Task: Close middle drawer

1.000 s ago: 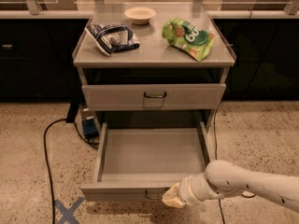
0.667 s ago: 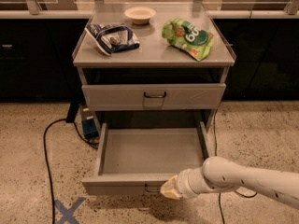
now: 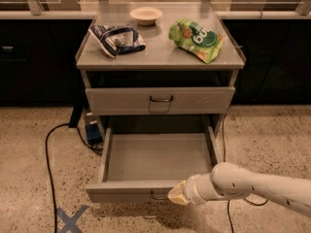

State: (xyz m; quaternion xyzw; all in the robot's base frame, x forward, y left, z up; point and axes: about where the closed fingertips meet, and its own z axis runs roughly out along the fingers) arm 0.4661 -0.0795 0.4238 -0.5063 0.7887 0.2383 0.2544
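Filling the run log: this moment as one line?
wide shallow grey metal middle drawer: pulled out, bare inside | gripper: at its front panel, beside handle | step: not yet closed

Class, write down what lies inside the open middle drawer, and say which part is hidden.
The middle drawer shows only a bare grey floor. Its rear end, under the upper drawer, is covered. The gripper is outside, at the front panel beside the handle.

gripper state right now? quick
Gripper: closed. It is at the open middle drawer's front panel, just right of the handle.
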